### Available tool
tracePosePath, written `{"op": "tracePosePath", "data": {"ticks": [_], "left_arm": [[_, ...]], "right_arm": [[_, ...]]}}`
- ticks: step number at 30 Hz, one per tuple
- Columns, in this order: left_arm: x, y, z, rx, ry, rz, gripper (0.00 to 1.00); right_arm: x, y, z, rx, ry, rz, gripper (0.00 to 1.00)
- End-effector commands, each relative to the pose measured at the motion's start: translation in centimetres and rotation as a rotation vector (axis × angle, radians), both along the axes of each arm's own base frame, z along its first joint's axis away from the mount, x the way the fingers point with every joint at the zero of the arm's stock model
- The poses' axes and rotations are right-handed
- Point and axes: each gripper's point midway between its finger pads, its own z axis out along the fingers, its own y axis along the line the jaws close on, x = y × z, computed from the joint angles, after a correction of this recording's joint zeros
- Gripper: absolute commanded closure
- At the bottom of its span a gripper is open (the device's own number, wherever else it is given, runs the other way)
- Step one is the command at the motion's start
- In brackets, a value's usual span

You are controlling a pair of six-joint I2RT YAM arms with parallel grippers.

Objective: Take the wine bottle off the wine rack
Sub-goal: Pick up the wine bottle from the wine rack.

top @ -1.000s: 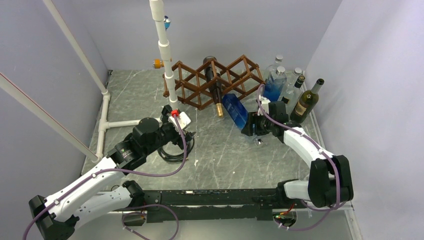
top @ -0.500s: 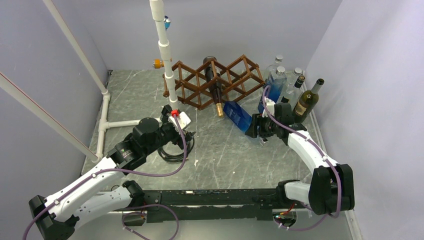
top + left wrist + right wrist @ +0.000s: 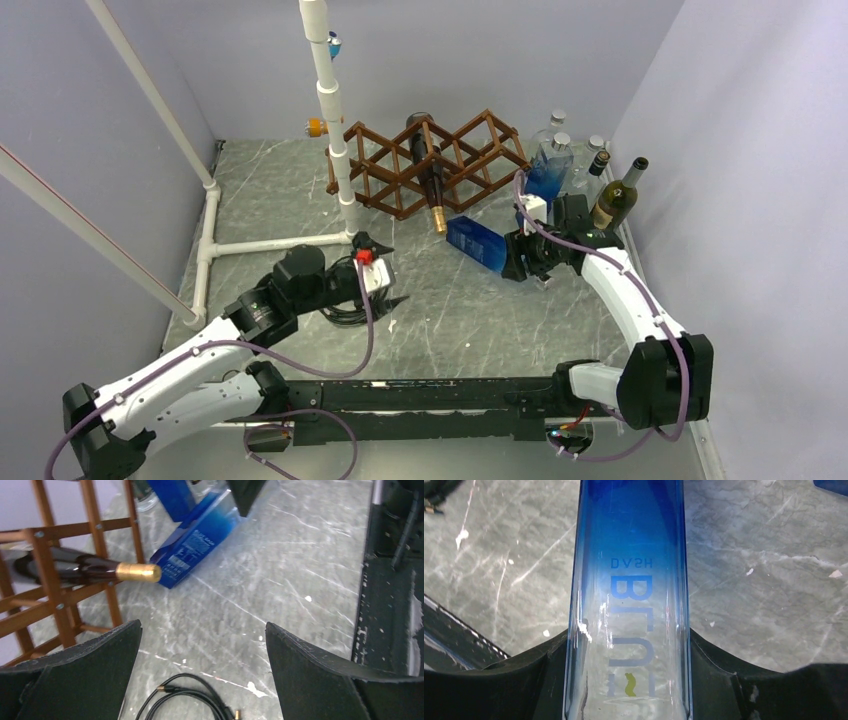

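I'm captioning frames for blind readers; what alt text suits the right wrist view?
A blue glass bottle with printed lettering fills the centre, clamped between the right pincer's black fingers, with the grey marbled tabletop behind it.

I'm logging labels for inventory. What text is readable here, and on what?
"DASH": on the blue bottle, held in the right claw.
"BLU": larger, below it; further letters unclear.
Fine print on it in the left wrist view: too small.
Label on the green bottle: too small.
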Motion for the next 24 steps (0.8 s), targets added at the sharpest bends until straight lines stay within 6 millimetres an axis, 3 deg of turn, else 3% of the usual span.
{"op": "tracePosePath", "data": {"ticks": [1,8,15,21,24], "left_arm": [[-2.3,-1.7,0.4,-0.011,-0.132,-0.140,0.01],[-3.1,-3.8,-2.8,0.130,-0.218,-0.127,0.01],[-3.2,-8.1,-3.4,0.138,-0.377,-0.069,0.01],[-0.3,-11.8,-4.2,0.084,-0.499,0.074,0.01],[0.1,-13.4,-4.8,0.059,-0.516,0.084,0.01]], "right_arm": [[-0.6,0.5,3.2,-0.036,-0.074,0.168,1.00],[-2.6,0.2,4.2,-0.102,-0.059,0.287,1.00],[-3.8,1.8,5.5,-0.071,-0.045,0.387,1.00],[-4.9,3.6,6.4,-0.034,-0.012,0.436,1.00],[-5.1,4.3,6.8,-0.010,-0.005,0.436,1.00]]}}
